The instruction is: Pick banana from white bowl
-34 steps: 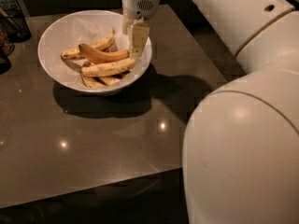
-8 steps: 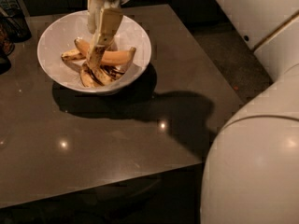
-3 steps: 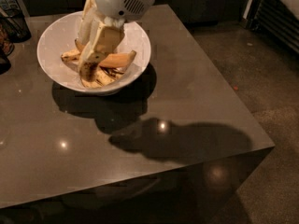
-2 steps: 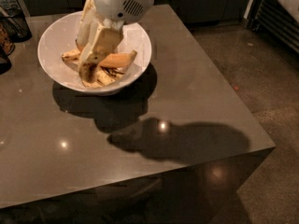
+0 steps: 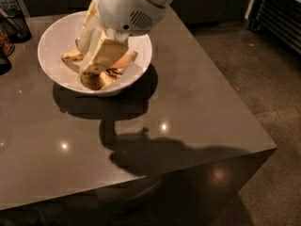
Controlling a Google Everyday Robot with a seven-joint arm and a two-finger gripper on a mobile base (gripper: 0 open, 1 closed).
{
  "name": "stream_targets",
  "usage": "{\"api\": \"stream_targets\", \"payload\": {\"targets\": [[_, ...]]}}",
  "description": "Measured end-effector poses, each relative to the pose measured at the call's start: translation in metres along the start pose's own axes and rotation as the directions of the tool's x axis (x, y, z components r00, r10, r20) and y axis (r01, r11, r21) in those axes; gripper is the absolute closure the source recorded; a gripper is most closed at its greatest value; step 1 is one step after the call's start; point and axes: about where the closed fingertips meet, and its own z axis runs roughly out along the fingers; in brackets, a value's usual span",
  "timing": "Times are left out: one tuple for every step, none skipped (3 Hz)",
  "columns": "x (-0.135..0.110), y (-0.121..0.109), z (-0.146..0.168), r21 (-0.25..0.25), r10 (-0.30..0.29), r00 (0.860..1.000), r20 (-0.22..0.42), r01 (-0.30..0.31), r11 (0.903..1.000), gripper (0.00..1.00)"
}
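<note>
The white bowl [image 5: 52,39] sits at the back left of the dark table [image 5: 188,107] with several bananas in it. My gripper [image 5: 87,60] reaches over the bowl from the upper right, tilted to the left, its white wrist housing covering the bowl's far side. Its fingers [image 5: 106,54] are shut on the banana [image 5: 92,81], whose brown end sticks out just below the fingertips, high over the bowl. Another banana [image 5: 72,56] lies to the left of the gripper. A darker golden one [image 5: 126,59] lies to its right.
A black wire basket [image 5: 16,23] and other dark items stand at the table's far left edge. The table's right edge [image 5: 225,86] drops to a speckled floor [image 5: 263,65]. A dark slatted unit [image 5: 282,13] stands at the far right.
The gripper and its housing look larger and slightly lower in the view than a second ago. The fingers stay above the bowl at the same tilt, and the bananas have hardly shifted.
</note>
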Motion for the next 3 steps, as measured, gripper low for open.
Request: {"api": "stream_targets", "payload": {"targets": [[0.003,0.024,0.002,0.017,0.037,0.998,0.042,-0.038,0.9991,1.0],[-0.007,0.028,-0.001,0.025,0.035,0.998,0.043,-0.036,0.999,1.0],[-0.02,0.043,-0.009,0.046,0.053,0.998,0.044,-0.056,0.9974,1.0]]}}
